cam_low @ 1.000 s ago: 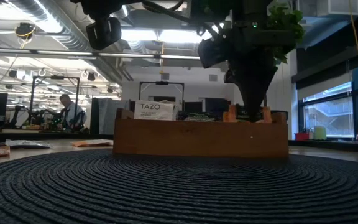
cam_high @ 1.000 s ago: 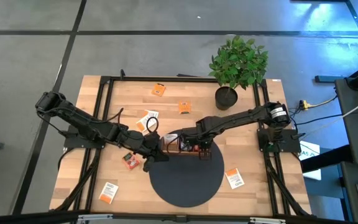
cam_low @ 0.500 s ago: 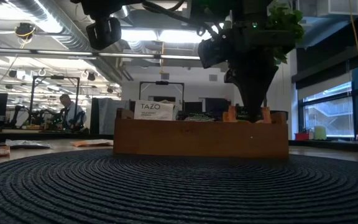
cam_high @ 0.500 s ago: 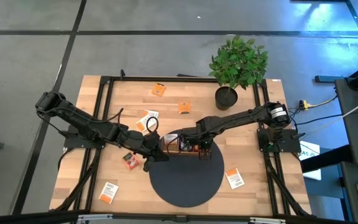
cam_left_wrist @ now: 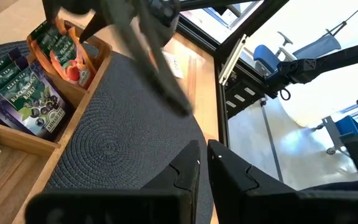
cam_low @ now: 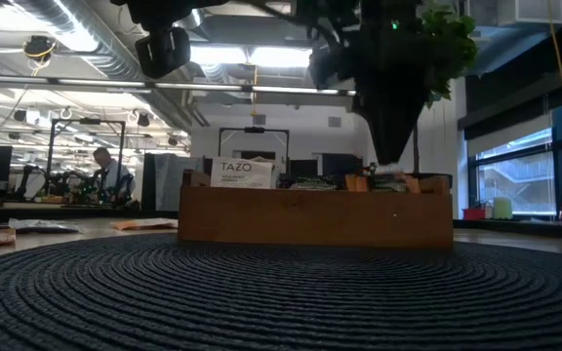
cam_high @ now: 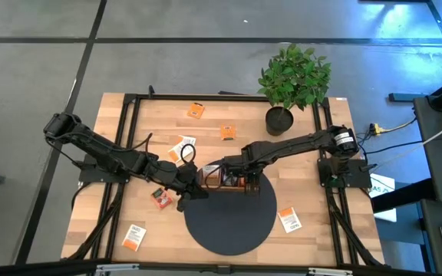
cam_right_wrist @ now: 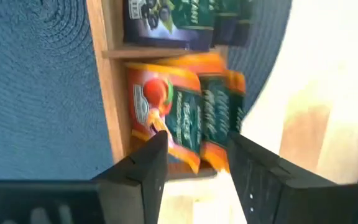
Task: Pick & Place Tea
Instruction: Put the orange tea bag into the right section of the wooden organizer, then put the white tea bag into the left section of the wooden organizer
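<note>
With its fingers pressed together on nothing, the left gripper (cam_high: 181, 201) waits beside the wooden tray (cam_low: 315, 215), while the right gripper (cam_right_wrist: 194, 163) hangs spread and empty above orange-and-green tea sachets (cam_right_wrist: 188, 118) standing in the tray's right compartment.

Orange-and-green tea sachets (cam_right_wrist: 191, 115) stand upright in the wooden tray's (cam_right_wrist: 107, 106) end compartment.

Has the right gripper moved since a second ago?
Yes. In the low view the right gripper has risen above the rim of the brown wooden tray, leaving the orange tea sachets lying inside.
</note>
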`<action>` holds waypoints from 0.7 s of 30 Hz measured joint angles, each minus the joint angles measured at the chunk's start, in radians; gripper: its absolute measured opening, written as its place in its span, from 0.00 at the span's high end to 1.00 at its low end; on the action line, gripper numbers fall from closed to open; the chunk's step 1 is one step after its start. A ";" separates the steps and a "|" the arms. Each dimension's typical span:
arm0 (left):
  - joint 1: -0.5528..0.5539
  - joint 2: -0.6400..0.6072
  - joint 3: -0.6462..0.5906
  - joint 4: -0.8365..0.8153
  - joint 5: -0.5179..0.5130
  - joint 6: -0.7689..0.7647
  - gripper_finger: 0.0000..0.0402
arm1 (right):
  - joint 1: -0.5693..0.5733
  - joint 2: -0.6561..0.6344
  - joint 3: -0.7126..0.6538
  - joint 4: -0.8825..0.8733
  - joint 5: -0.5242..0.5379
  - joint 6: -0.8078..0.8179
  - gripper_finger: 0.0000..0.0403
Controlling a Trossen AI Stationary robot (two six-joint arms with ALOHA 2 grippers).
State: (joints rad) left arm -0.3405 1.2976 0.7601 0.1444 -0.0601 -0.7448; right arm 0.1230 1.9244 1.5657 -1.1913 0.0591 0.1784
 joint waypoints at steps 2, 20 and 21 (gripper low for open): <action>0.000 0.000 0.000 0.000 0.000 0.000 0.93 | 0.001 -0.008 0.031 -0.005 0.000 0.007 0.57; 0.000 0.000 -0.001 -0.006 -0.010 0.000 0.93 | 0.348 -0.220 -0.028 -0.042 0.037 0.640 0.58; 0.000 0.000 -0.001 -0.006 -0.016 0.000 0.93 | 0.382 -0.219 -0.037 -0.039 0.037 0.705 0.58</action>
State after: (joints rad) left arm -0.3405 1.2976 0.7589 0.1383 -0.0757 -0.7448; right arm 0.5048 1.7050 1.5291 -1.2300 0.0961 0.8836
